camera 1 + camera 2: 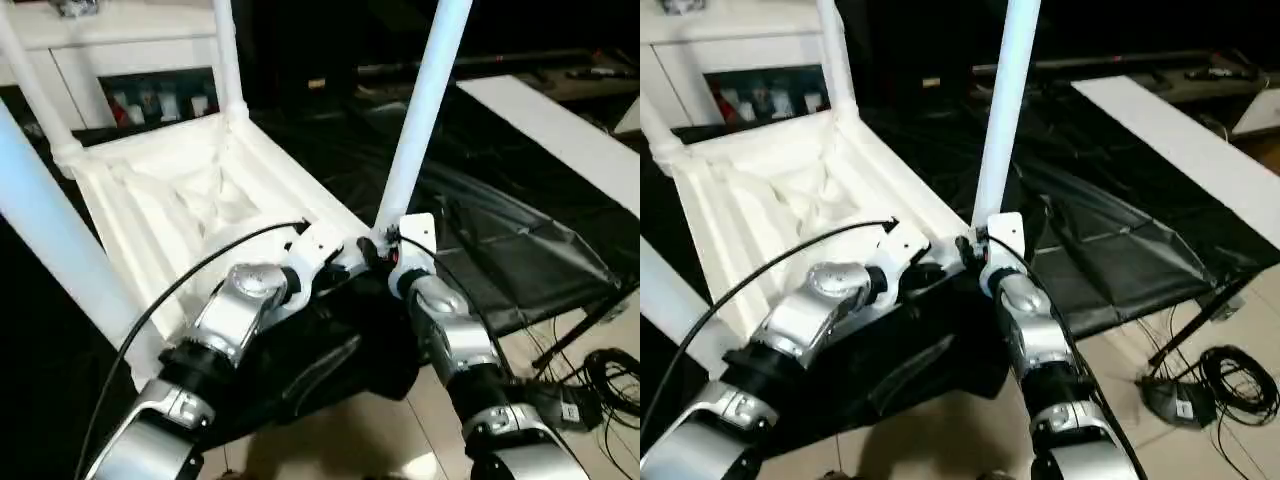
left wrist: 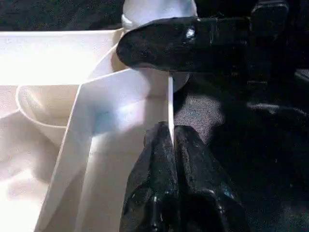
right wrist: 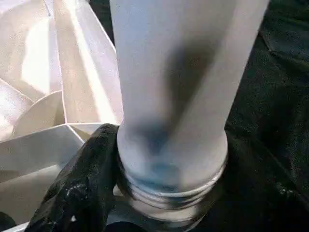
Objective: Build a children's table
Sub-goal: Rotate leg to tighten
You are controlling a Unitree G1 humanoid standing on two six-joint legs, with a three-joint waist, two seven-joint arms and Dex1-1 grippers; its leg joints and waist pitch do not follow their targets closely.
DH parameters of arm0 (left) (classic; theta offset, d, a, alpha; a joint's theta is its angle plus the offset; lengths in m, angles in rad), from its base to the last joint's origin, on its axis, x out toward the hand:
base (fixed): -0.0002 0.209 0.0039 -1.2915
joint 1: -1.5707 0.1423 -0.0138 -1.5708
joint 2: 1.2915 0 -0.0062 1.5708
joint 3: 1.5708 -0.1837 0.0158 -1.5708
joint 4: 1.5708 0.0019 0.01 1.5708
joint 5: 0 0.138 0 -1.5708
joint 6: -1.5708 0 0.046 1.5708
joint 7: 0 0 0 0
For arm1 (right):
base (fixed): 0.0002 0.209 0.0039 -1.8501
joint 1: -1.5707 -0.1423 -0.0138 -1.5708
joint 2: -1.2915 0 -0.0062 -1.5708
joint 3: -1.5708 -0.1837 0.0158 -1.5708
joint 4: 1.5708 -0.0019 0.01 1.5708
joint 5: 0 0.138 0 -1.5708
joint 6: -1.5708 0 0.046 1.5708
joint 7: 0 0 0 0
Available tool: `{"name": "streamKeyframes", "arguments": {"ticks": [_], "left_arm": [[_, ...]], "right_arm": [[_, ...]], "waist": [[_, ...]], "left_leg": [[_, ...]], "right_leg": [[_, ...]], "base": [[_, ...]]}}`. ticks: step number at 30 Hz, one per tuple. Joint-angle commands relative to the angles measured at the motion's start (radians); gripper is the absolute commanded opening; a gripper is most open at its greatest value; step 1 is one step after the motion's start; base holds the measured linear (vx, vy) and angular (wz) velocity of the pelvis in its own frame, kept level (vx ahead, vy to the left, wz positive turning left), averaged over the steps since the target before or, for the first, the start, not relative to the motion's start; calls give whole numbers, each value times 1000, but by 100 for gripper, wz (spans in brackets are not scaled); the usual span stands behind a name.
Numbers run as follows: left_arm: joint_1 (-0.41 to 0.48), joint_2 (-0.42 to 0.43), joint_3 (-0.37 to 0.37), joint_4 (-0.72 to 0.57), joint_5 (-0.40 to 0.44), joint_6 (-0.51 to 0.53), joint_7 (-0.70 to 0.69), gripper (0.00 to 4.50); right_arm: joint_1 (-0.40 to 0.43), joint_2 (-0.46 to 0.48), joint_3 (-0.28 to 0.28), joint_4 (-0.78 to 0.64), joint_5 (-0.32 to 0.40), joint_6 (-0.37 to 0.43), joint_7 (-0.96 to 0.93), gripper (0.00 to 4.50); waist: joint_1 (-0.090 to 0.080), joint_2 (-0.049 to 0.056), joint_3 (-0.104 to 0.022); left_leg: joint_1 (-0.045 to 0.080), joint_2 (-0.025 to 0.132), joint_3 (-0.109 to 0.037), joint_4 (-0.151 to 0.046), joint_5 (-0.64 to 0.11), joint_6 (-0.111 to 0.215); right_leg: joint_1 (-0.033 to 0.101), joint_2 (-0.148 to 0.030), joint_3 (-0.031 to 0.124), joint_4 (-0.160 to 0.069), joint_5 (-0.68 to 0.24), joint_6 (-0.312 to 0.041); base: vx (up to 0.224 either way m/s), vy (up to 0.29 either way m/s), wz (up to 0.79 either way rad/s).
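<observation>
Right claw [image 1: 978,250] clamps base of leg [image 1: 420,115] – long axis upright, thread just above corner socket [image 2: 179,81]; left claw [image 2: 170,140] pinches tabletop [image 1: 190,200] rim beside it, steadying

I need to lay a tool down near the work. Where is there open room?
Free: the black sheet right of the leg being fitted, up to the white board. Crowded: the tabletop near corner, where left gripper and right gripper work.

Upright legs [image 1: 425,100] stand at the corners of the ribbed tabletop [image 1: 180,200] beyond the fingers [image 2: 164,183], leaving open room on the black sheet to the right.
</observation>
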Motion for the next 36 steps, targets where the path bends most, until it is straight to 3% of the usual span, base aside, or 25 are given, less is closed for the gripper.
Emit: {"name": "streamKeyframes", "arguments": {"ticks": [1, 2, 6, 9, 10, 16, 17, 18, 19, 20, 21, 24, 28, 29, 31, 36], "left_arm": [[20, 6, -14, 6, 4, -29, -18, 0], [26, 19, -12, -2, 2, -29, -30, 0], [45, 62, -25, -24, 7, -44, -81, 0], [61, 91, -27, -48, 2, -34, -114, 0], [61, 91, -27, -48, 2, -34, -114, 0], [70, 108, -31, -63, -2, -30, -139, 0], [95, 165, -50, -124, -24, -2, -229, 0], [106, 190, -60, -149, -33, 7, -269, 0], [146, 285, -96, -248, -66, 44, -416, 0], [149, 293, -99, -256, -69, 46, -427, 0], [157, 311, -100, -271, -72, 49, -445, 0], [162, 320, -97, -279, -76, 52, -452, 0], [164, 324, -96, -286, -76, 53, -453, 0], [164, 323, -93, -289, -76, 53, -450, 0], [163, 321, -89, -290, -77, 52, -441, 0], [167, 333, -91, -314, -89, 69, -441, 0]], "right_arm": [[-5, 30, -1, -23, 54, -33, 87, 328], [3, 22, 5, -44, 58, -46, 123, 342], [21, -23, 26, -84, 59, -30, 187, 377], [44, -71, 48, -130, 69, -2, 271, 377], [44, -71, 48, -130, 69, -2, 271, 377], [62, -104, 64, -164, 76, 13, 332, 377], [103, -194, 101, -238, 88, 38, 470, 377], [114, -225, 113, -260, 91, 46, 517, 377], [151, -331, 150, -329, 95, 73, 680, 377], [153, -338, 152, -333, 95, 74, 692, 377], [151, -352, 160, -330, 89, 74, 728, 377], [148, -362, 175, -327, 83, 72, 761, 377], [146, -369, 192, -328, 79, 68, 777, 377], [146, -369, 202, -331, 79, 68, 782, 377], [147, -372, 213, -338, 81, 69, 790, 377], [148, -380, 219, -349, 89, 80, 810, 362]], "waist": [[3, 2, -66], [1, -4, -65], [1, -3, -66], [2, -1, -63], [4, 0, -64], [3, 1, -62], [8, 3, -63], [5, 2, -63], [9, 4, -65], [9, 3, -67], [3, 4, -62], [8, 6, -62], [13, 5, -61], [13, -3, -65], [16, 1, -66], [20, -1, -70]], "left_leg": [[14, 12, -11, -74, -290, 9], [11, 13, -11, -75, -285, 13], [11, 15, -11, -74, -255, 27], [10, 17, -10, -74, -251, 37], [17, 17, -8, -72, -256, 35], [16, 18, -11, -77, -280, 18], [17, 21, -13, -78, -275, 21], [13, 20, -10, -75, -257, 34], [16, 22, -12, -75, -258, 37], [11, 22, -11, -71, -236, 55], [8, 20, -10, -73, -243, 62], [21, 22, -7, -73, -262, 41], [22, 23, -8, -75, -275, 25], [21, 22, -7, -73, -270, 24], [21, 22, -8, -73, -254, 26], [18, 21, -6, -68, -220, 37]], "right_leg": [[41, -35, 25, -76, -300, -159], [44, -35, 25, -75, -296, -162], [48, -36, 25, -71, -269, -175], [47, -36, 26, -70, -265, -180], [41, -36, 27, -72, -274, -184], [43, -35, 26, -73, -299, -184], [50, -34, 25, -72, -284, -176], [47, -34, 29, -68, -249, -183], [51, -34, 27, -65, -238, -190], [56, -31, 27, -56, -189, -204], [48, -31, 27, -58, -203, -213], [42, -34, 29, -66, -254, -227], [41, -33, 30, -65, -263, -218], [44, -33, 31, -63, -259, -215], [44, -34, 31, -61, -244, -214], [49, -35, 31, -56, -212, -218]], "base": [[0, 0, 0], [0, 0, 0], [0, 0, 0], [0, 0, 0], [0, 0, 0], [0, 0, 0], [0, 0, 0], [0, 0, 0], [0, 0, 0], [0, 0, 0], [0, 0, 0], [0, 0, 0], [0, 0, 0], [0, 0, 0], [0, 0, 0], [0, 0, 0]]}}
